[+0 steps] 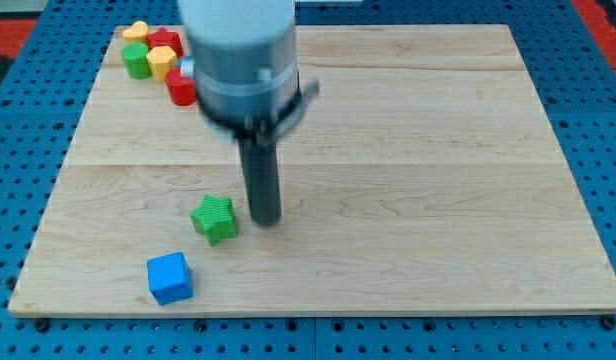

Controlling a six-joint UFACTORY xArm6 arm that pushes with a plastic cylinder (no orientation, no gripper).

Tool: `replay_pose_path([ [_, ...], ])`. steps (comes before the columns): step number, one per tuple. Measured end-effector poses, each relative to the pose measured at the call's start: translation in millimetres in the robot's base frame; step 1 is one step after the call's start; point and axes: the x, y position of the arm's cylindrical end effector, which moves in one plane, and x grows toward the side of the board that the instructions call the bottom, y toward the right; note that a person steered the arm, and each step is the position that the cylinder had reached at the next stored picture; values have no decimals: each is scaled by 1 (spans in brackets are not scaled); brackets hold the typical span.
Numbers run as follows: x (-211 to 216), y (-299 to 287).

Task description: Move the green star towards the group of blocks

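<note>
The green star (pixel 215 219) lies on the wooden board (pixel 438 150) at the lower left. My tip (pixel 265 220) rests on the board just to the star's right, a small gap from it. The group of blocks sits at the view's top left: a yellow block (pixel 137 31), a red star (pixel 166 42), a green cylinder (pixel 137 61), a yellow hexagon-like block (pixel 161 62) and a red cylinder (pixel 181 88). A bit of blue (pixel 180 66) shows beside them, mostly hidden by the arm.
A blue cube (pixel 170 277) lies near the board's bottom edge, below and left of the green star. The arm's grey body (pixel 243 60) covers part of the top left. A blue gridded surface surrounds the board.
</note>
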Motion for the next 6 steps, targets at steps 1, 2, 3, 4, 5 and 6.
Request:
replay_pose_path([
  [1, 2, -10],
  [2, -29, -100],
  [3, -70, -144],
  [4, -114, -176],
  [5, -89, -188],
  [6, -144, -201],
])
